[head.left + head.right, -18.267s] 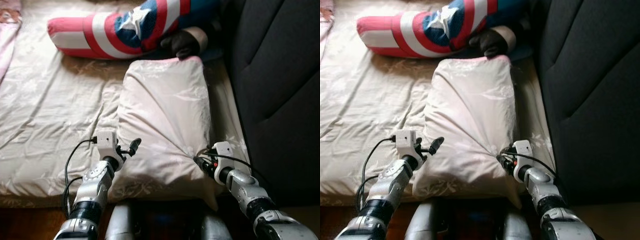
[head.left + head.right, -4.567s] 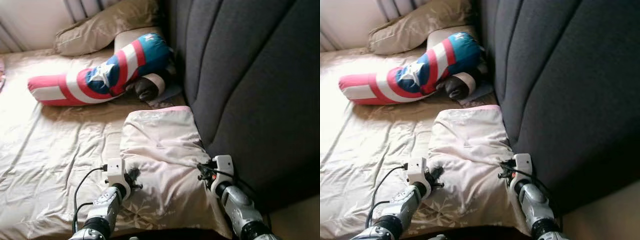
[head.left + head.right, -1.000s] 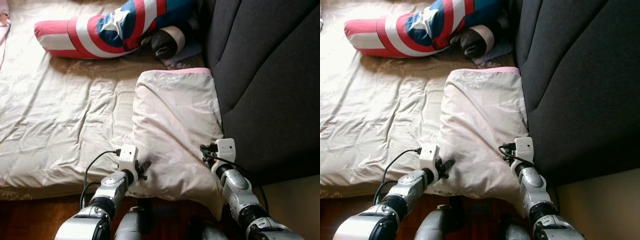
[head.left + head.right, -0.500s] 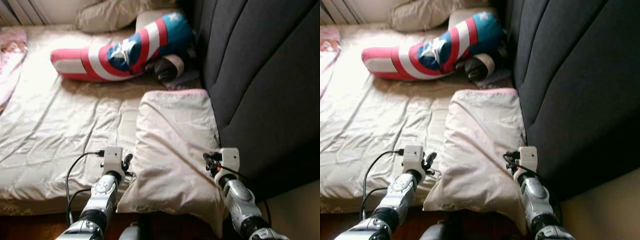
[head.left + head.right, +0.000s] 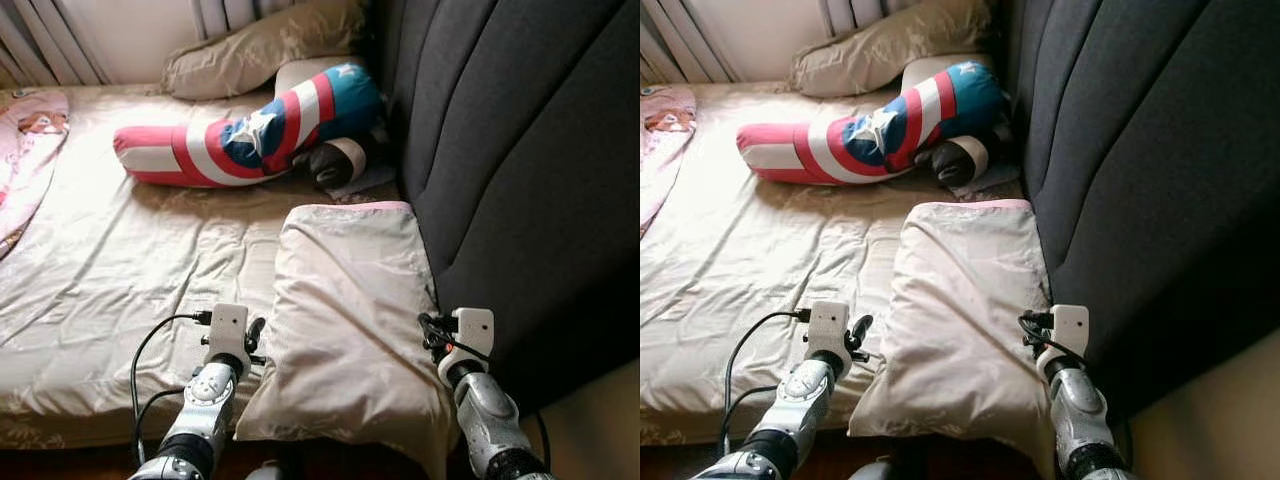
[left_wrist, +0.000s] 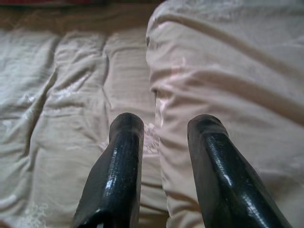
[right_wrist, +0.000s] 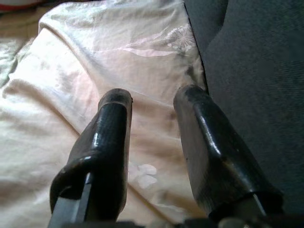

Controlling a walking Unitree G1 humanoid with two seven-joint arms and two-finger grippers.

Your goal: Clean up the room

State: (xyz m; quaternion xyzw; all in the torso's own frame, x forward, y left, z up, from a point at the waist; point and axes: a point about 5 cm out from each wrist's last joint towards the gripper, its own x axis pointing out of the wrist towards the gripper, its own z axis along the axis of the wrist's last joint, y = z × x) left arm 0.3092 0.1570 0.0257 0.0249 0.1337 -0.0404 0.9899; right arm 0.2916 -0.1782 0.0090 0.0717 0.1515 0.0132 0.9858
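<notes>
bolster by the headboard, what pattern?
Red and white rings, blue centre, white star; left eye view.

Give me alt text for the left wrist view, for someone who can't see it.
The left claw is open over a bed, one black finger above the rumpled beige sheet, the other over the edge of a pale pink pillow.

A pale pink pillow (image 5: 345, 310) lies on the bed (image 5: 120, 260), its right edge against the dark headboard (image 5: 520, 170). The left tool (image 5: 254, 336) sits at the pillow's left edge, the right tool (image 5: 432, 335) at its right edge. Beyond the pillow lie a red, white and blue star bolster (image 5: 250, 130) and a tan pillow (image 5: 265, 45).
</notes>
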